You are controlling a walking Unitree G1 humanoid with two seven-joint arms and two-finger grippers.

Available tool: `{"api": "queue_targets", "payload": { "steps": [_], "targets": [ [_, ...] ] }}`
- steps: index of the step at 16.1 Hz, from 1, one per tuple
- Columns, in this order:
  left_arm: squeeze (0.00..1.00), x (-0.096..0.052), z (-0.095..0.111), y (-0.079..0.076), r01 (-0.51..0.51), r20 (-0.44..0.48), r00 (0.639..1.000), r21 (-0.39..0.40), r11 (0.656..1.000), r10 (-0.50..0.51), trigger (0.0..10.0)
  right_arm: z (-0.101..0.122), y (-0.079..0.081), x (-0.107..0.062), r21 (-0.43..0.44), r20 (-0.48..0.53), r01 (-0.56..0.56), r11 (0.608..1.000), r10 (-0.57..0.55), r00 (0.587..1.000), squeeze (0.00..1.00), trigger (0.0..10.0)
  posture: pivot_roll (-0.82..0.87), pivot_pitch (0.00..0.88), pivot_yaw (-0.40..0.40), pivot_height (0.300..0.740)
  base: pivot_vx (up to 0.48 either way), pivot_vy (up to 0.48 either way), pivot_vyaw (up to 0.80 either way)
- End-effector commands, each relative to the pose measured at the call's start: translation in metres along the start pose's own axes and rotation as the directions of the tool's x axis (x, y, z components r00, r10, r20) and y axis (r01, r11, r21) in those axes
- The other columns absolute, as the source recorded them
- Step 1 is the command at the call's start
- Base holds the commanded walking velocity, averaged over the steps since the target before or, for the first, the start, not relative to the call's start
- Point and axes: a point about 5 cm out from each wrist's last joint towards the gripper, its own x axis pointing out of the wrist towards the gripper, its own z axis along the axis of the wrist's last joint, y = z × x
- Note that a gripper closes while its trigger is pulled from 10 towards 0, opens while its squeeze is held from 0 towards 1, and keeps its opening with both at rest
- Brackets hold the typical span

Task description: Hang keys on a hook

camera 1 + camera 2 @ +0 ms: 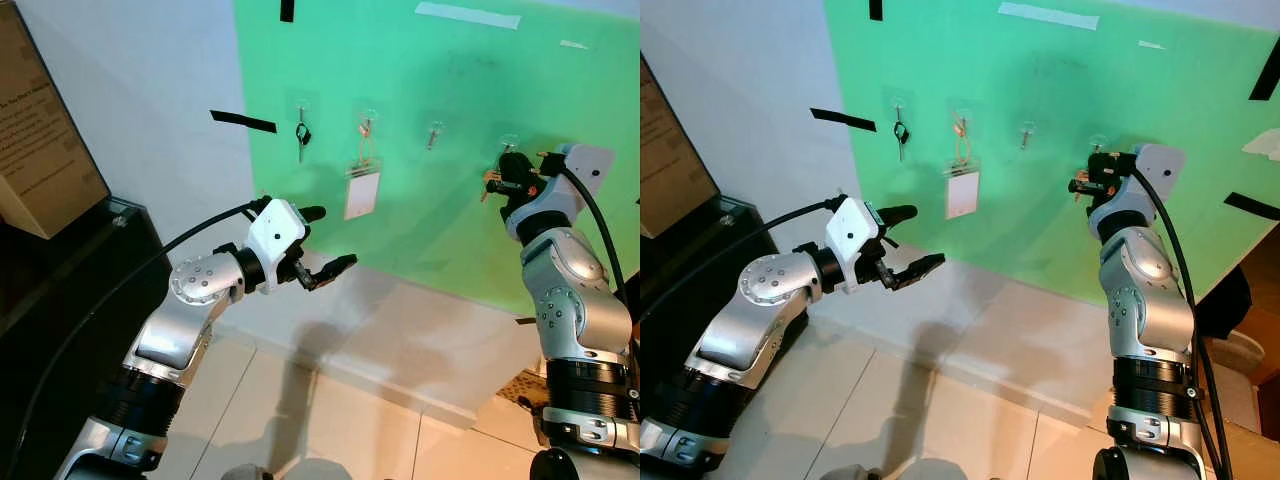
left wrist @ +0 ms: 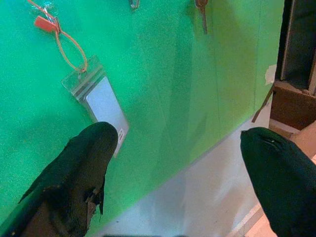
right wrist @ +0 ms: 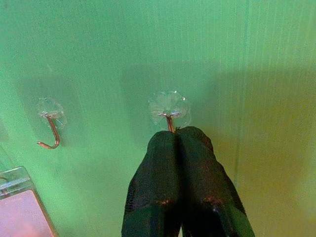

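Four clear hooks line a green board (image 1: 450,80) on the wall. My right gripper (image 1: 494,182) is raised to the rightmost hook (image 3: 169,109), its fingers (image 3: 163,163) shut just under it. A small brown key (image 2: 202,17) pokes out at the fingertips. The third hook (image 3: 49,129) is bare. A black key (image 1: 301,137) hangs on the first hook and a clear card holder (image 1: 362,190) on the second. My left gripper (image 1: 328,240) is open in mid-air, low in front of the board, holding nothing.
A cardboard box stands on a black cabinet (image 1: 70,280) at the left. Strips of black tape (image 1: 243,121) and white tape (image 1: 467,14) mark the wall. Below are a white skirting and tiled floor (image 1: 330,420). Brown furniture (image 1: 1250,330) stands at the right.
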Motion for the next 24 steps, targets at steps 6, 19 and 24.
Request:
{"api": "queue_targets", "payload": {
  "steps": [6,19,24],
  "targets": [
    [0.0,0.004,0.004,0.001,0.006,0.004,1.0,0.024,1.0,-0.006,10.0,-0.01,-0.001,0.0,0.125,-0.075,-0.02,0.992,0.029,0.997,0.0,10.0,-0.05,0.0,-0.022,0.74,0.0,0.0,0.0],
    [0.0,0.005,0.004,-0.002,0.013,0.011,1.0,0.023,1.0,-0.013,10.0,-0.002,-0.011,-0.004,0.358,-0.063,-0.02,0.934,0.046,0.997,0.0,10.0,-0.06,0.0,-0.029,0.74,0.0,0.0,0.0],
    [0.0,0.005,0.004,-0.001,0.013,0.012,1.0,0.028,1.0,-0.014,10.0,-0.003,-0.013,-0.003,0.347,-0.076,-0.004,0.938,0.033,0.997,0.0,10.0,-0.06,0.0,-0.031,0.74,0.0,0.0,0.0]
  ]
}}
